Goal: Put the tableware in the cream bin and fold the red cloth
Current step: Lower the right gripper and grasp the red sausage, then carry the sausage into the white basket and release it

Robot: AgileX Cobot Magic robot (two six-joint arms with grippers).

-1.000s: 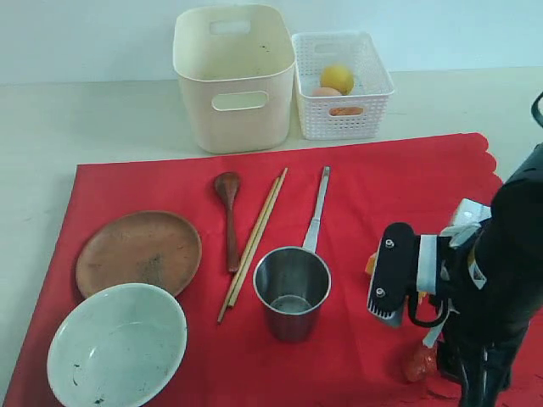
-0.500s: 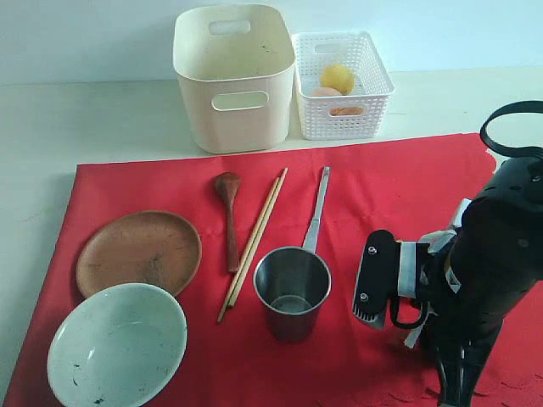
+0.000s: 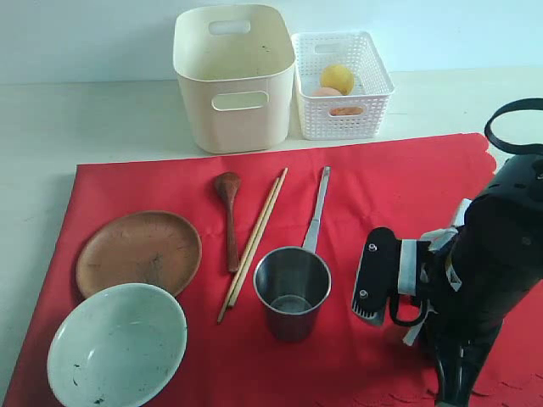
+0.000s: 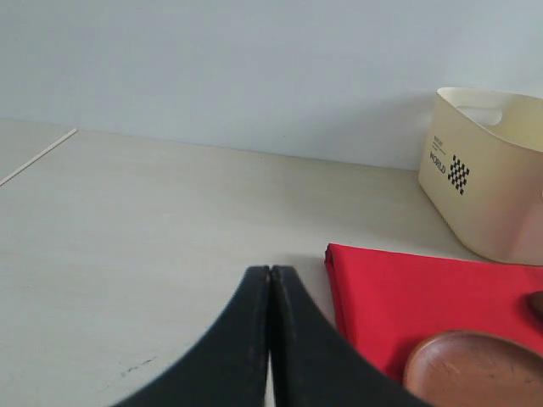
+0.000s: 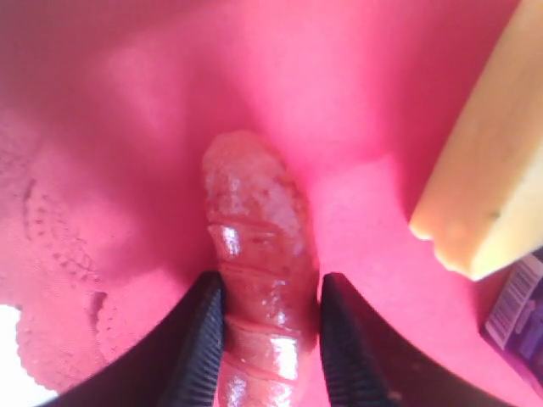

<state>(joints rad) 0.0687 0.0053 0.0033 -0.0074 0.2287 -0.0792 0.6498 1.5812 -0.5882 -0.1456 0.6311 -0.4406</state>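
Note:
On the red cloth point(image 3: 382, 186) lie the brown plate point(image 3: 138, 252), speckled bowl point(image 3: 116, 345), dark spoon point(image 3: 229, 212), chopsticks point(image 3: 254, 242) and steel cup point(image 3: 292, 288). The cream bin point(image 3: 235, 76) stands behind the cloth with nothing showing in it. My right arm point(image 3: 475, 280) is low over the cloth's right end. In the right wrist view my right gripper point(image 5: 267, 284) is shut on a glossy sausage point(image 5: 259, 254) that lies on the cloth. My left gripper point(image 4: 270, 271) is shut on nothing, above bare table left of the cloth point(image 4: 424, 297), outside the exterior view.
A white lattice basket point(image 3: 342, 85) beside the bin holds a lemon point(image 3: 337, 78) and an egg point(image 3: 326, 91). A cheese wedge point(image 5: 488, 170) and a carton corner point(image 5: 517, 314) lie close to the sausage. The cloth's scalloped edge point(image 5: 59, 280) runs just past the gripper.
The right arm came down and a little left over the sausage, which now is hidden behind it in the exterior view. Over the last half second it has barely moved. The tableware stayed put.

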